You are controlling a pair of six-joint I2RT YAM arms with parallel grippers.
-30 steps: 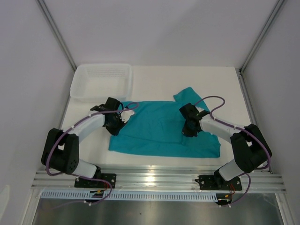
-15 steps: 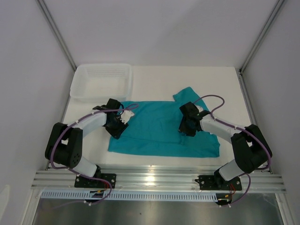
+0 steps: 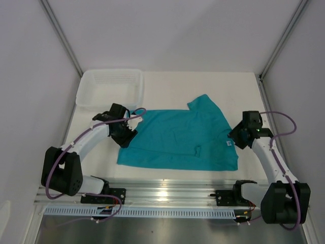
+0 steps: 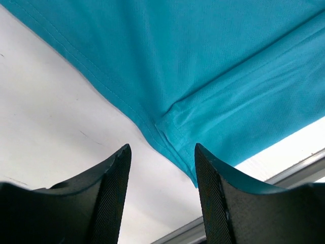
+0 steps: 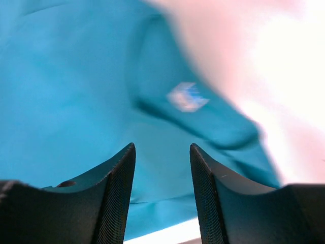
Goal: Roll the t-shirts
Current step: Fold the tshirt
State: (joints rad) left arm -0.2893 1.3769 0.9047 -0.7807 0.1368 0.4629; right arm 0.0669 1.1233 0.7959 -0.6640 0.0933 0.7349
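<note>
The teal t-shirt (image 3: 172, 137) lies spread flat on the white table, one sleeve pointing toward the back, with a small pucker near its front middle. Its white neck label (image 3: 228, 144) shows at the right edge and, blurred, in the right wrist view (image 5: 187, 96). My left gripper (image 3: 126, 136) hangs open at the shirt's left edge. In the left wrist view this gripper (image 4: 162, 173) has bare table between its fingers, and the shirt's hem corner (image 4: 177, 137) lies just ahead. My right gripper (image 3: 237, 137) stands open over the shirt's right edge, and nothing is gripped by this gripper (image 5: 162, 168) over the cloth (image 5: 76, 101).
A white plastic tray (image 3: 109, 86) stands at the back left, just behind the left arm. An aluminium rail (image 3: 167, 193) runs along the near table edge. Grey walls and slanted frame posts close in the left and right sides.
Both grippers have opened and let go of the shirt. The right arm has swung from the shirt's middle out to its right edge. The left gripper stayed at the left edge.
</note>
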